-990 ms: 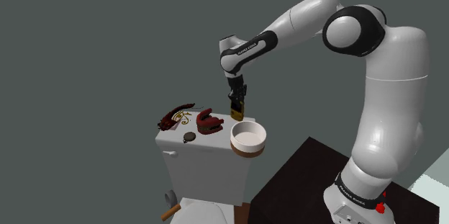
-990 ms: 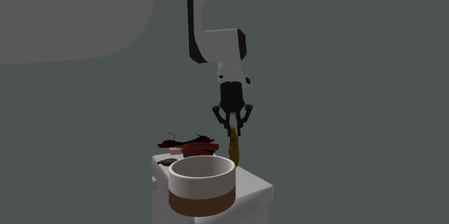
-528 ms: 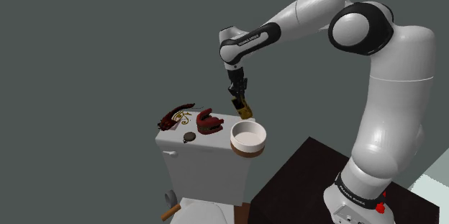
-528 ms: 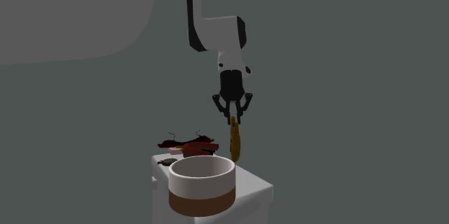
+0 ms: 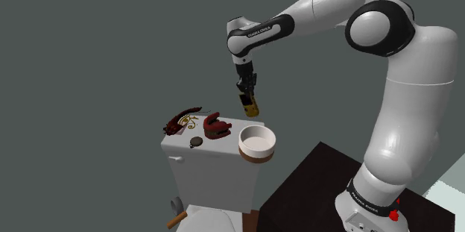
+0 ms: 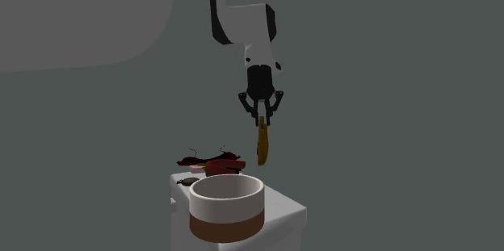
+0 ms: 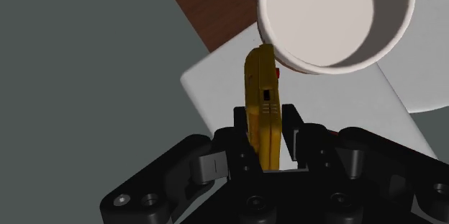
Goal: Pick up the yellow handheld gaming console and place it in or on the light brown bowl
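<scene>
In the shoulder view, the gripper [image 5: 246,95] hangs in the air above the toilet tank [image 5: 212,165]. It is clamped on the upper end of the yellow console [image 5: 250,105]. The console dangles at a tilt above the lid, behind the bowl [image 5: 257,143], well clear of its rim. The bowl is white inside with a brown base and sits at the lid's right end. A red object [image 5: 217,125] lies near the lid's middle, a dark red one [image 5: 182,121] at its left end, and a small dark disc [image 5: 196,142] near the front edge.

In the second exterior view, the bowl [image 6: 226,207] stands at the tank's [image 6: 283,213] near edge. The console [image 6: 262,148] hangs edge-on from the gripper [image 6: 261,120], behind and above the bowl.

In the wrist view, the black fingers [image 7: 291,132] clasp the console [image 7: 260,78] between them by its flat faces. Its far end lies just before the bowl's [image 7: 334,17] rim, with the white lid [image 7: 324,107] beneath.
</scene>
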### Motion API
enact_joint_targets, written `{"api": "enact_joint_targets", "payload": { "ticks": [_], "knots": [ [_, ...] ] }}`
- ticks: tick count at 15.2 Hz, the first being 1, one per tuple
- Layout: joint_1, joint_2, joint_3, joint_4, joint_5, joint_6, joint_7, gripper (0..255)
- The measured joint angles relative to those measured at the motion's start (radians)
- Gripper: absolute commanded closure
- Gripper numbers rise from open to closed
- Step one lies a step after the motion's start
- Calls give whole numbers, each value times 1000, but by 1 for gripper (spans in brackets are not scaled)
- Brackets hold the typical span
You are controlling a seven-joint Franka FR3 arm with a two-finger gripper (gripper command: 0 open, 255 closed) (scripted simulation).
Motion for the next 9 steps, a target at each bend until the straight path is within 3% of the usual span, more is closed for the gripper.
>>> {"api": "enact_joint_targets", "payload": {
  "ticks": [4,9],
  "knots": [
    [0,-24,2,15,4,-37,1,255],
    [5,-196,15,-164,33,-13,18,255]
  ]
}}
